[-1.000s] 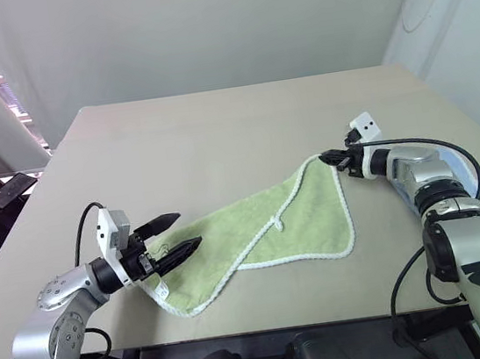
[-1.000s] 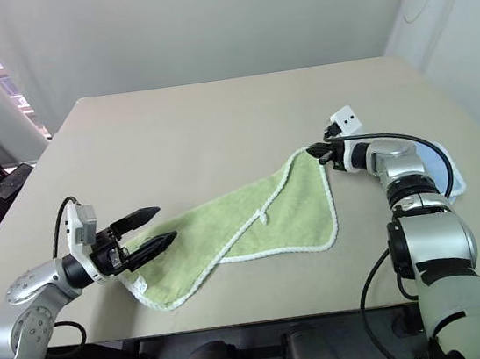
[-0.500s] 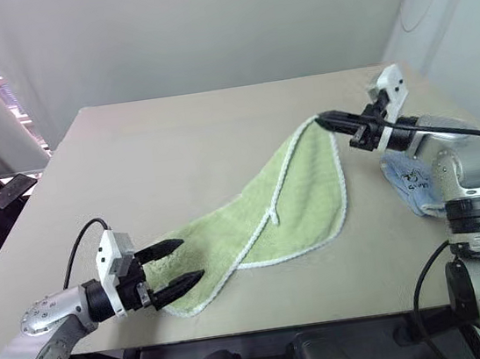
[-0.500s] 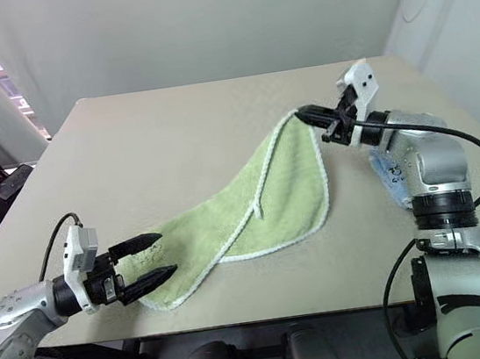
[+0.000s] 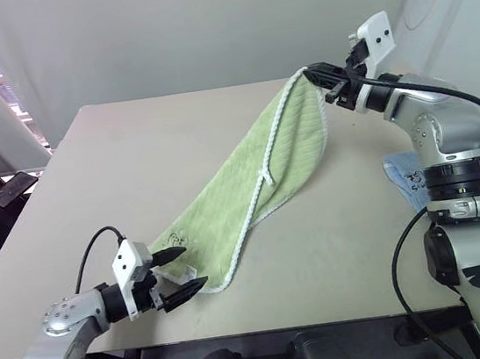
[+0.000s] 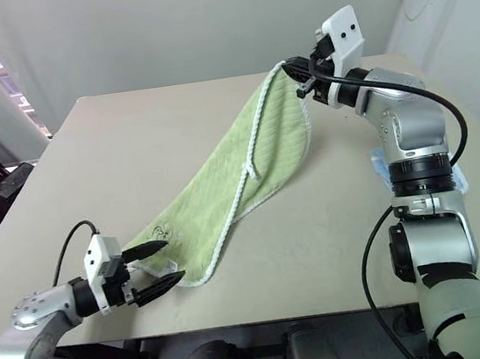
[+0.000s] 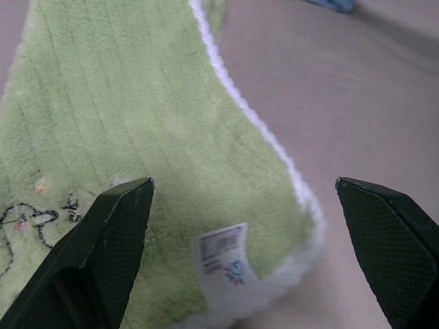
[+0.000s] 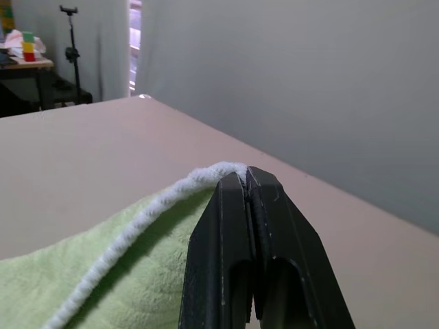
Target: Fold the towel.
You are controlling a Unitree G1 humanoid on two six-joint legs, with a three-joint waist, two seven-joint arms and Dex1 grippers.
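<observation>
Now right gripper (image 5: 309,72) clamped on towel (image 5: 249,178) corner, raised; left gripper (image 5: 186,271) jaws apart by low edge.

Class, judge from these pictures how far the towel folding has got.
Done: the right tool is shut on one corner of the green towel, held above the table. In hand: the open left tool sits at the low corner. Left: grasping it and making the fold.

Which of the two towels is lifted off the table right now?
The green towel: the right gripper is shut on its corner, holding it in the air while its lower end rests on the table. The blue towel lies flat.
</observation>
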